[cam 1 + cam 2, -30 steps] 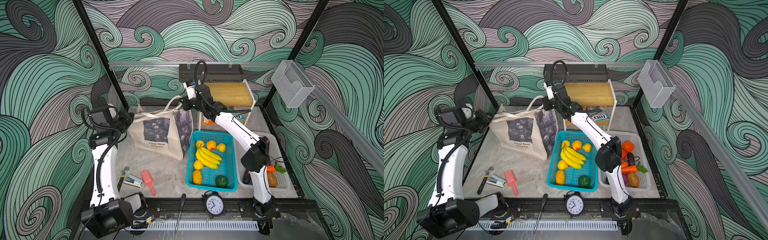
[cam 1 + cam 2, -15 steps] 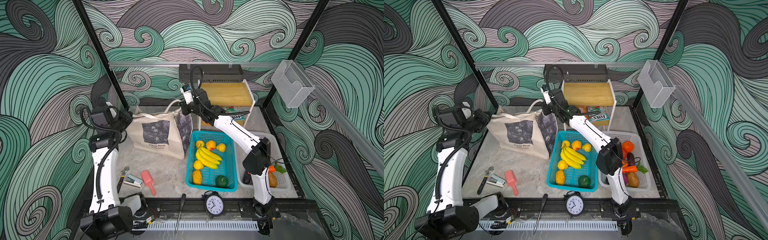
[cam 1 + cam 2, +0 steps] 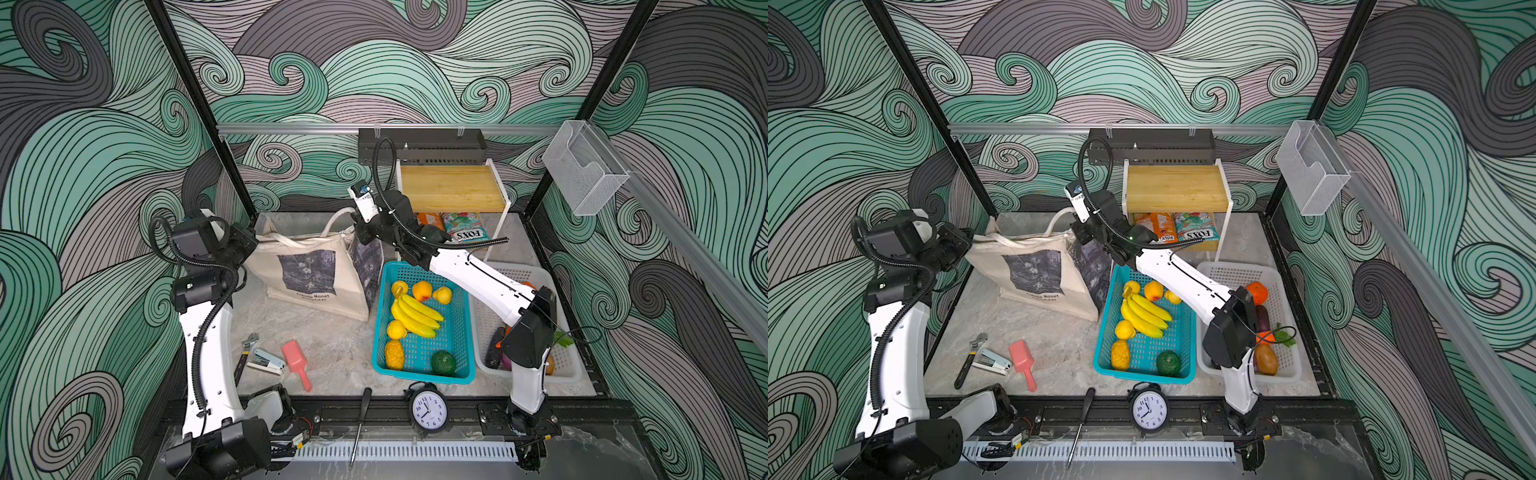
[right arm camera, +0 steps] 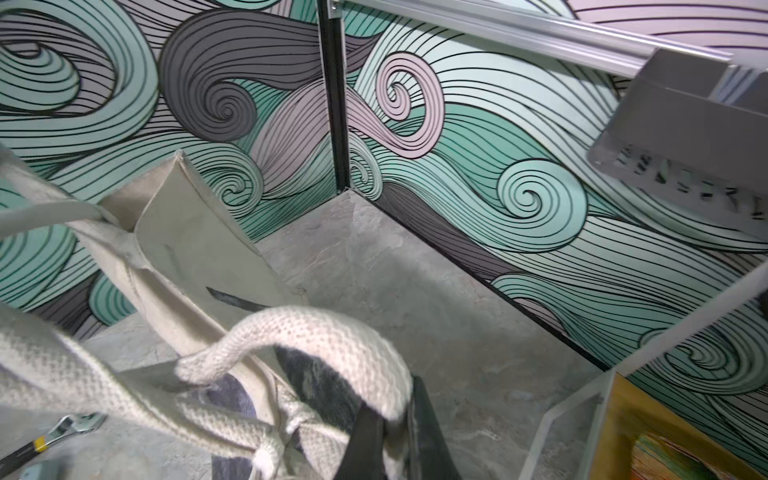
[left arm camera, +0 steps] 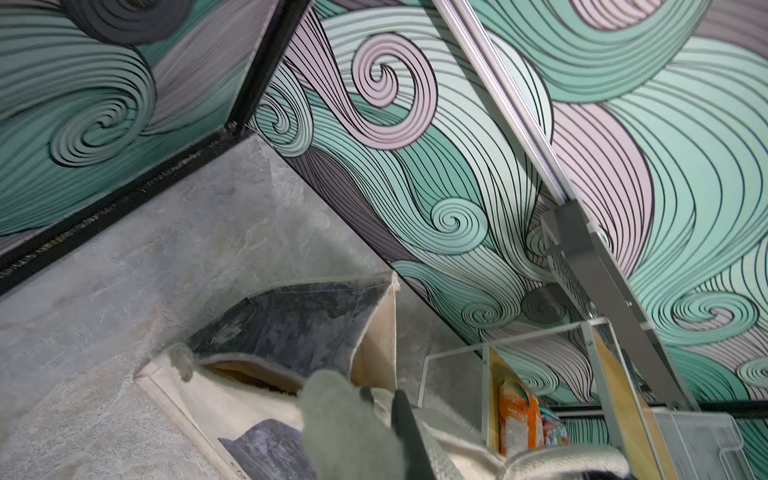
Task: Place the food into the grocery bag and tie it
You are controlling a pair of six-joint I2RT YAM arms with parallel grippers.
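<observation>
**Grocery bag [image 3: 309, 270] upright at the table's back left, held taut between 2 grippers.**

Its grey-purple print reads "Claude Monet"; the smaller line beneath is too small to read. The left gripper [image 3: 251, 245] is clamped on the cream handles [image 3: 291, 240] at the bag's left end. The right gripper [image 4: 397, 424] pinches a handle loop at its right end, just beside the teal basket [image 3: 380, 316] of bananas [image 3: 415, 316]. A "FOX'S" packet [image 3: 467, 228] lies under the wooden shelf [image 3: 451, 189]. The bag's inside is hidden, and the left wrist view blurs the grip.
</observation>
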